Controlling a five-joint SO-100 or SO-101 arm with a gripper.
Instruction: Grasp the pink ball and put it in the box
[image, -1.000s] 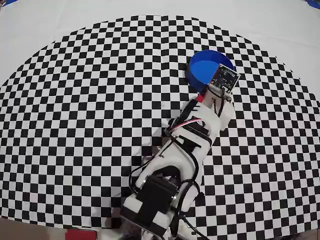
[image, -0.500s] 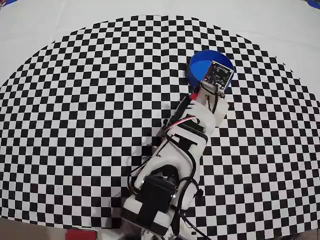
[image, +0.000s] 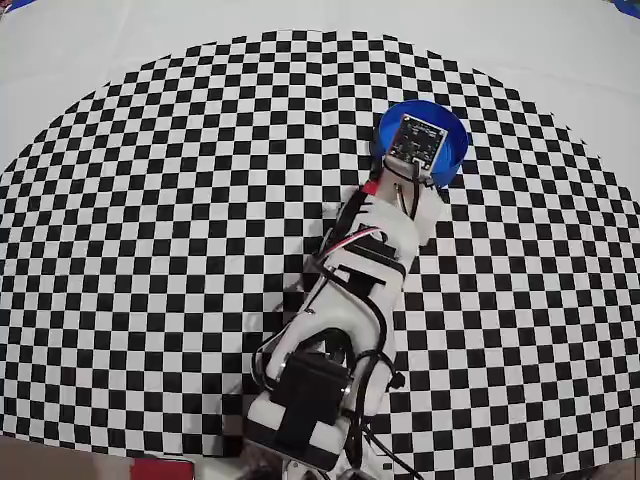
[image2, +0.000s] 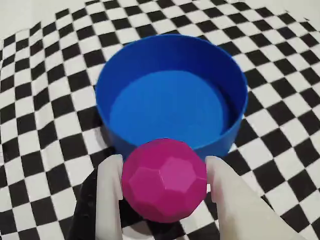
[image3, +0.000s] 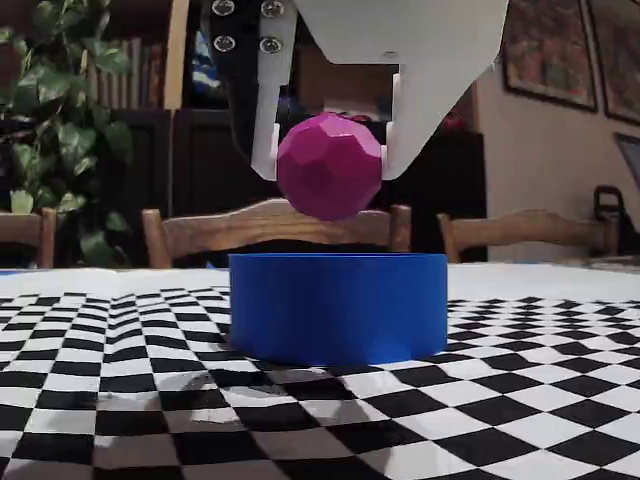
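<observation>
We saw the gripper (image3: 328, 165), clenched on the pink ball (image3: 329, 165), swing leftward until it hung over the box (image3: 338, 306), ready for release.

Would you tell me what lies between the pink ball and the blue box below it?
Nothing: in the fixed view, only open air separates the ball from the box.

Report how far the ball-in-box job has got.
Done: the hand is closed on the pink ball and has it lifted clear of the table. In hand: the ball hangs just above the blue box, near its rim. Left: centre it, release; the box is empty.
</observation>
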